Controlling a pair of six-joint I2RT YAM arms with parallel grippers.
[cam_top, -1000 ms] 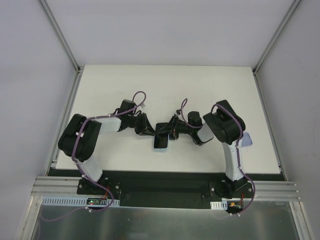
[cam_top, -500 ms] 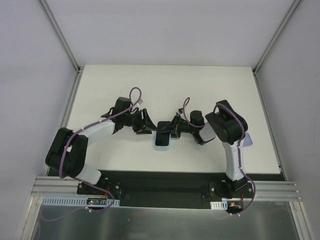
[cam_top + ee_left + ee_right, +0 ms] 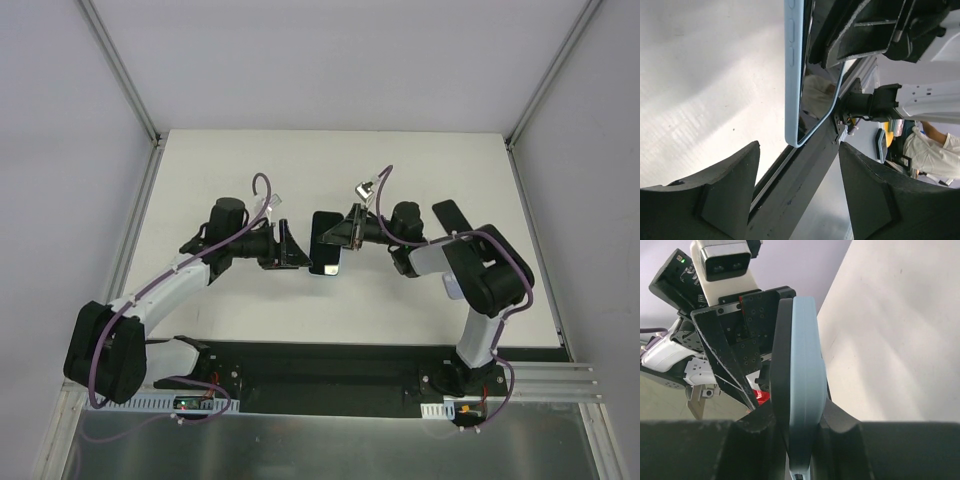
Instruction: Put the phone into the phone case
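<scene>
A black phone (image 3: 325, 243) sits inside a light blue phone case (image 3: 793, 75), held flat above the middle of the white table (image 3: 420, 170). The case's rim runs round the dark screen (image 3: 817, 95). My right gripper (image 3: 348, 232) is shut on the cased phone from the right; its fingers (image 3: 842, 437) press the blue case (image 3: 806, 390) and the black phone (image 3: 781, 365) between them. My left gripper (image 3: 288, 247) stands open just left of the phone, not touching it. Its two fingertips (image 3: 752, 150) stand wide apart below the case's lower corner.
The table's black front rail (image 3: 330, 365) runs along the near edge behind both arm bases. Metal frame posts (image 3: 120, 70) rise at the back corners. The left arm's wrist camera (image 3: 722, 260) faces the right wrist closely.
My left gripper has opened, let go of the phone and moved up. My right gripper has closed on the cased phone and carried it slightly farther back.
</scene>
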